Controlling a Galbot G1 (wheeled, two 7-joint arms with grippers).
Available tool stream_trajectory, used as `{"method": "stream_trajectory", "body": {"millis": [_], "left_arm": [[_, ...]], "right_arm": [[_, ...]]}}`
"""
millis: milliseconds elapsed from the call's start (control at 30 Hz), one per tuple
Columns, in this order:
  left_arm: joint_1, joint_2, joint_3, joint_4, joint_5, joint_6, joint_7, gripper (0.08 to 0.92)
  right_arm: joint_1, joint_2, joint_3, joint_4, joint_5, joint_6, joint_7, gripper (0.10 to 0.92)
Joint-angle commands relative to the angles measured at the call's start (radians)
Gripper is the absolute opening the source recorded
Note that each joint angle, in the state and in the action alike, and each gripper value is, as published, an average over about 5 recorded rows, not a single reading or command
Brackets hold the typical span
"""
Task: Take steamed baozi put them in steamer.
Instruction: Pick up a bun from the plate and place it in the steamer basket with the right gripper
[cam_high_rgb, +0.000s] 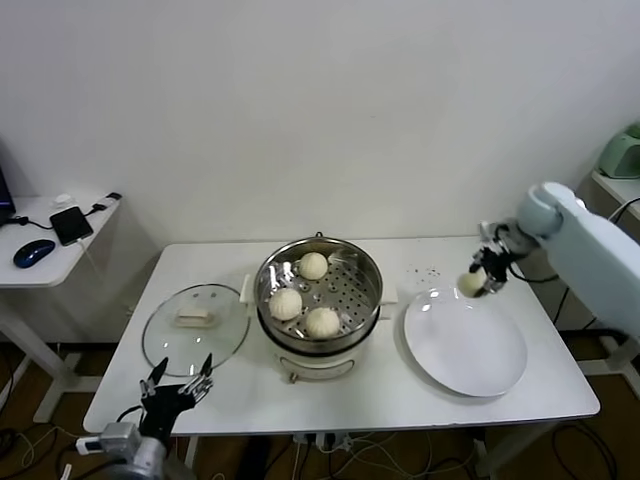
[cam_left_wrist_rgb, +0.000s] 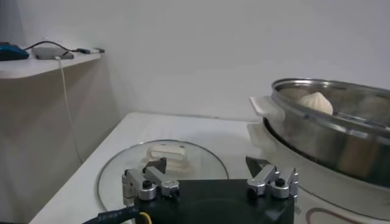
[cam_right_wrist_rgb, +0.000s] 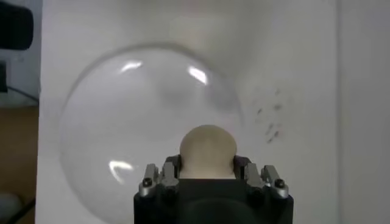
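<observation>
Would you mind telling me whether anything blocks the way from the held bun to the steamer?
Nothing visible does. The right gripper holds the baozi above the plate; the steamer stands open, its lid aside.

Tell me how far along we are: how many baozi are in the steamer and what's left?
Three baozi already sit in the steamer. The fourth baozi is in hand: the right gripper is shut on it, above the far rim of the white plate, which holds no others. Left: carry it to the steamer and release. The left gripper waits open at the table's near edge by the glass lid.
</observation>
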Motion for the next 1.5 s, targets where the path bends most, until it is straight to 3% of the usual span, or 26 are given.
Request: {"method": "stream_trajectory", "body": {"millis": [33, 300, 700, 1500], "left_arm": [[-0.027, 0.02, 0.037, 0.024, 0.05, -0.023, -0.009, 0.823], [-0.04, 0.038, 0.041, 0.018, 0.047, -0.03, -0.012, 0.823], [-0.033, 0.04, 0.033, -0.015, 0.022, -0.023, -0.007, 0.823], [-0.028, 0.039, 0.017, -0.026, 0.016, -0.019, -0.007, 0.823]], "right_arm": [[0.554, 0.111, -0.585, 0.187, 0.585, -0.36, 0.054, 0.577], [0.515, 0.286, -0.641, 0.158, 0.673, -0.443, 0.13, 0.577], [0.37, 0.449, -0.637, 0.056, 0.585, -0.509, 0.211, 0.571], [0.264, 0.461, -0.588, -0.035, 0.38, -0.497, 0.226, 0.577]]}}
